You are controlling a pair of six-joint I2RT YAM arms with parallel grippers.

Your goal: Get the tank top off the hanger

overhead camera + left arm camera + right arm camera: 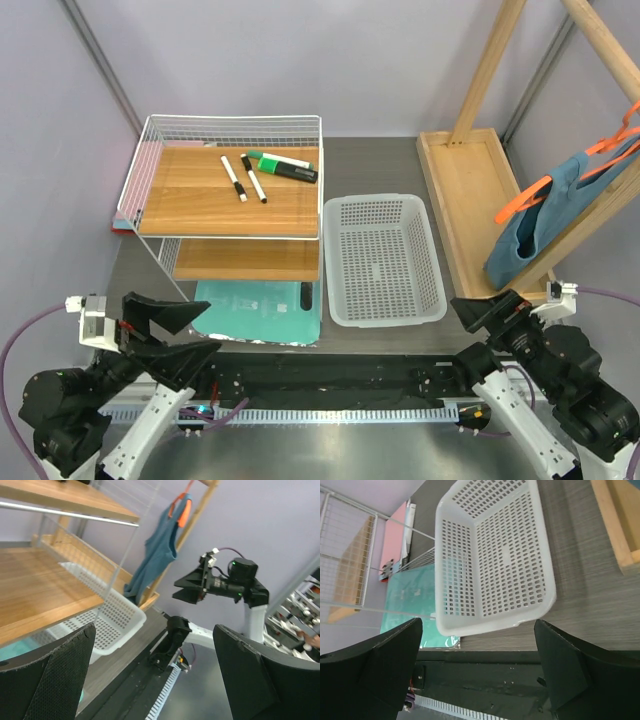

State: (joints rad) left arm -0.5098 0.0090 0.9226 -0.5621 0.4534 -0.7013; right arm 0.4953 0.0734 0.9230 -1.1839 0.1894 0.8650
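Nearest to the arm bases, the left gripper (205, 328) has its two black fingers spread wide and nothing is between them. The right gripper (462, 332) is spread just as wide and is also empty. Each wrist view shows only the inner parts of its own fingers, cut off by the lower edge.

Just beyond them lies a flat mint-green mat (260, 310). Its far part is hidden under a white wire shelf with two wooden boards (230, 190). A small black object (306, 295) rests on the mat; I cannot tell what it is. To the right of the mat stands a white perforated plastic basket (385, 318) with nothing inside.

On the upper board lie two white markers with black caps (243, 178), a green highlighter (285, 160) and a white marker with a green cap. Something flat and pink (125, 205) is at the left side of the shelf, mostly hidden.

Far right, the dusty teal-blue fabric tank top (525, 225) hangs on the thin bright orange plastic hanger (520, 200) at a slanted pale wooden rack (465, 190), well apart from both grippers. Its lower end reaches the tray of the rack. Part of the hanger is covered by the fabric, and its hook is cut off at the edge of the picture.

The table (370, 160) is dark grey with wood grain. The walls are plain pale lilac-grey.
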